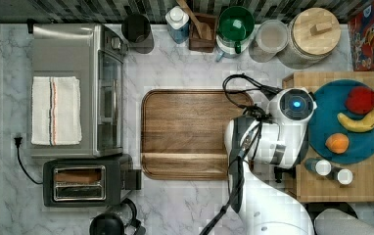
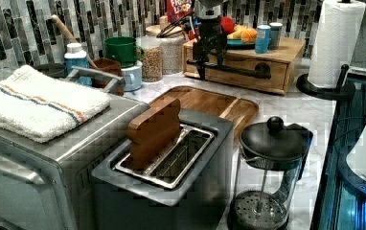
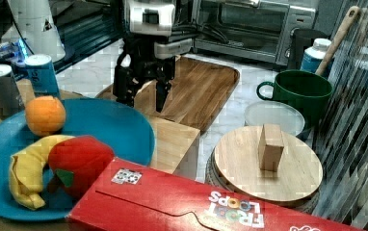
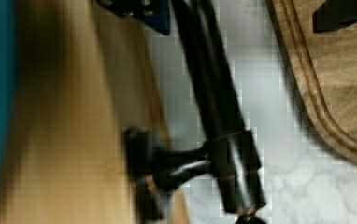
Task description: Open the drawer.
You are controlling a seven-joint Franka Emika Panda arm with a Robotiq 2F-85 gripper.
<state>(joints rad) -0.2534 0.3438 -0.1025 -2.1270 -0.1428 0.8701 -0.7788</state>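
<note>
At the drawer (image 2: 248, 72) front, gripper (image 2: 201, 64) is hanging over the black handle (image 4: 214, 102), fingers spread either side.

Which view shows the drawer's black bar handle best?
The left view: the whole handle runs across the drawer front, with the end effector at it. The wrist view shows one end and a mount close up. In the top view the arm covers it.
</note>
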